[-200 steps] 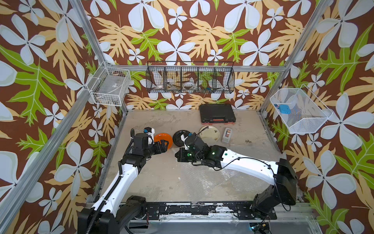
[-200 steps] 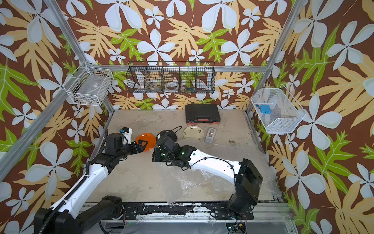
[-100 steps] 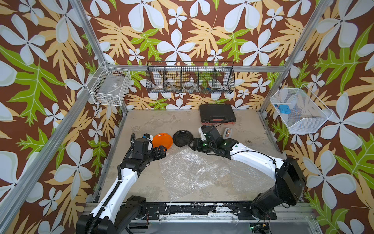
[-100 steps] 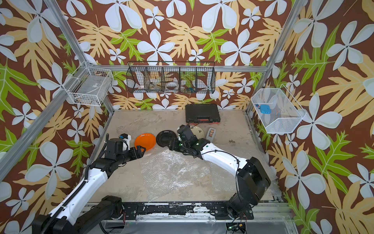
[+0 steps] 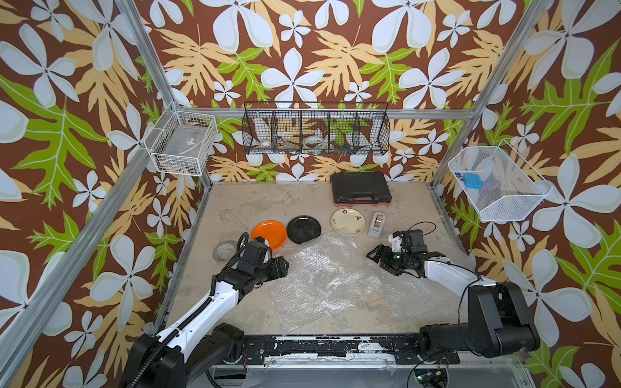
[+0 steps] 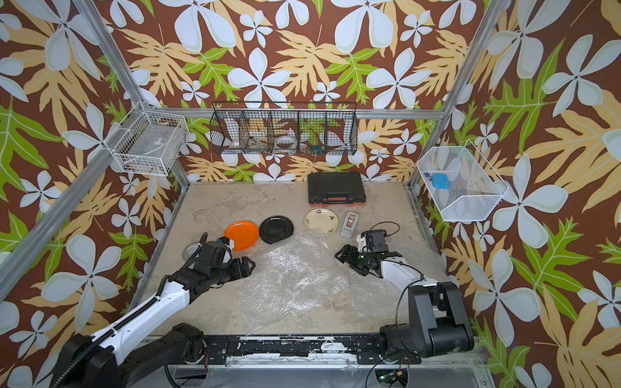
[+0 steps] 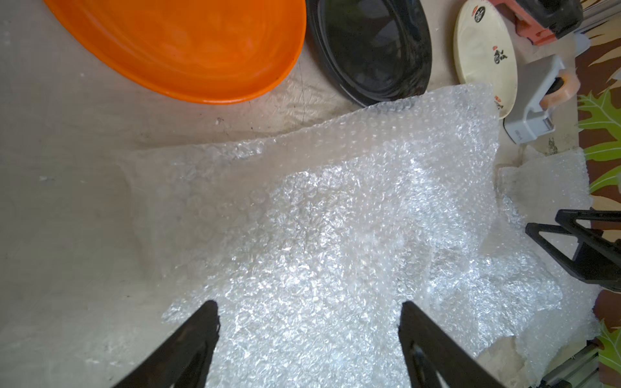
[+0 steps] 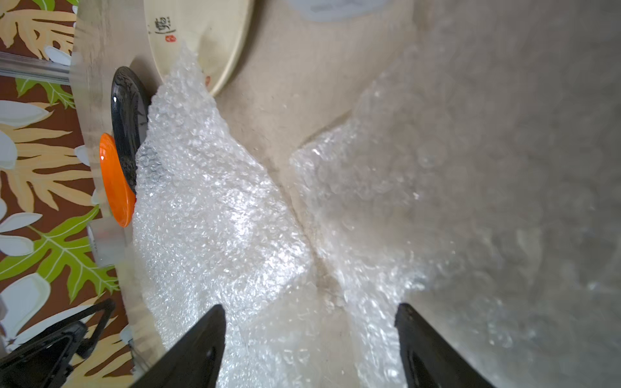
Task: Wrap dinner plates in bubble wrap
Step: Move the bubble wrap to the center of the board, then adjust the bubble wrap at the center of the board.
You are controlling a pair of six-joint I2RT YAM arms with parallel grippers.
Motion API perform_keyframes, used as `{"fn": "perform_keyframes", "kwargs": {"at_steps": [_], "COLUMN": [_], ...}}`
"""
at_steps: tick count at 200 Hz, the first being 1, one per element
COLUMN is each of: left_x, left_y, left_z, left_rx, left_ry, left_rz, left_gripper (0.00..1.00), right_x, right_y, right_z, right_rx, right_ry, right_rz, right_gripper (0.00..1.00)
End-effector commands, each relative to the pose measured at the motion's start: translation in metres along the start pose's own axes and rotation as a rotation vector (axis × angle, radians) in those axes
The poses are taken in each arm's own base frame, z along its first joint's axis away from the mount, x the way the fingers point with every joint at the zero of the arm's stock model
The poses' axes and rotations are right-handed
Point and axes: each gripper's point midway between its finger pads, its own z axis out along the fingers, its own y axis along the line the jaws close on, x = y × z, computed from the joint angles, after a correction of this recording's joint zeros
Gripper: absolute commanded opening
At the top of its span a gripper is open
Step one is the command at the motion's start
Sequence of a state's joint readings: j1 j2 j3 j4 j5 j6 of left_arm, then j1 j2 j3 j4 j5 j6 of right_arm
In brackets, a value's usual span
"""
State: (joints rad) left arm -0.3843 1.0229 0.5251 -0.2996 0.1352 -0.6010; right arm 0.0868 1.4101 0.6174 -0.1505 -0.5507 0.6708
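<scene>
Three dinner plates lie in a row in both top views: orange (image 5: 268, 234), black (image 5: 303, 229) and cream (image 5: 347, 221). A crinkled sheet of bubble wrap (image 5: 322, 278) is spread on the table in front of them, one corner reaching up between the black and cream plates. A second sheet (image 8: 386, 201) lies beside it. My left gripper (image 5: 282, 265) is open at the sheet's left edge, nothing between its fingers (image 7: 201, 322). My right gripper (image 5: 378, 257) is open at the sheet's right edge, also holding nothing.
A grey tape dispenser (image 5: 377, 224) stands right of the cream plate. A roll of clear tape (image 5: 224, 250) lies left of my left wrist. A black case (image 5: 361, 188) sits at the back wall. Wire baskets hang on the walls.
My right gripper went from shut to open and swung from the plates to the right side. The bubble wrap now lies spread on the table. My left gripper drew back from the orange plate.
</scene>
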Motion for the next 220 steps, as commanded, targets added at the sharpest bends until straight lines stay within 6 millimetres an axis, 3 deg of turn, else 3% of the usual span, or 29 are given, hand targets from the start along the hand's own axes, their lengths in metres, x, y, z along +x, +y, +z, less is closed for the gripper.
{"fn": "perform_keyframes", "kwargs": {"at_steps": [1,33,52,63,80,97,110,160,220], "left_x": [-0.003,0.001,0.004,0.007,0.012,0.017,0.021,0.026,0.020], "left_y": [0.000,0.009,0.013,0.015,0.023,0.037,0.044,0.058,0.061], "left_z": [0.003,0.004,0.006,0.009,0.015,0.020,0.024,0.030,0.040], "left_rx": [-0.010,-0.050,-0.065,-0.072,-0.105,-0.173,-0.211,-0.275,-0.311], "left_ry": [-0.023,-0.017,-0.012,0.001,0.017,0.034,0.052,0.067,0.075], "left_rz": [-0.033,-0.056,-0.083,-0.095,-0.108,-0.120,-0.117,-0.108,-0.061], "left_gripper": [0.86,0.86,0.85,0.84,0.83,0.81,0.80,0.76,0.67], "right_x": [-0.009,-0.042,-0.060,-0.067,-0.070,-0.058,-0.040,0.009,0.041], "right_y": [-0.006,-0.079,-0.096,-0.085,-0.043,-0.001,0.019,0.009,0.029], "right_z": [-0.002,-0.027,-0.043,-0.049,-0.053,-0.046,-0.033,0.006,-0.003], "right_rx": [-0.036,0.190,0.277,0.257,0.160,0.109,0.072,0.074,-0.044], "right_ry": [-0.013,-0.128,-0.187,-0.208,-0.214,-0.161,-0.084,0.126,0.201], "right_rz": [-0.003,0.132,0.149,0.126,0.025,-0.123,-0.196,-0.263,-0.273], "right_gripper": [0.82,0.82,0.81,0.79,0.77,0.77,0.77,0.73,0.64]}}
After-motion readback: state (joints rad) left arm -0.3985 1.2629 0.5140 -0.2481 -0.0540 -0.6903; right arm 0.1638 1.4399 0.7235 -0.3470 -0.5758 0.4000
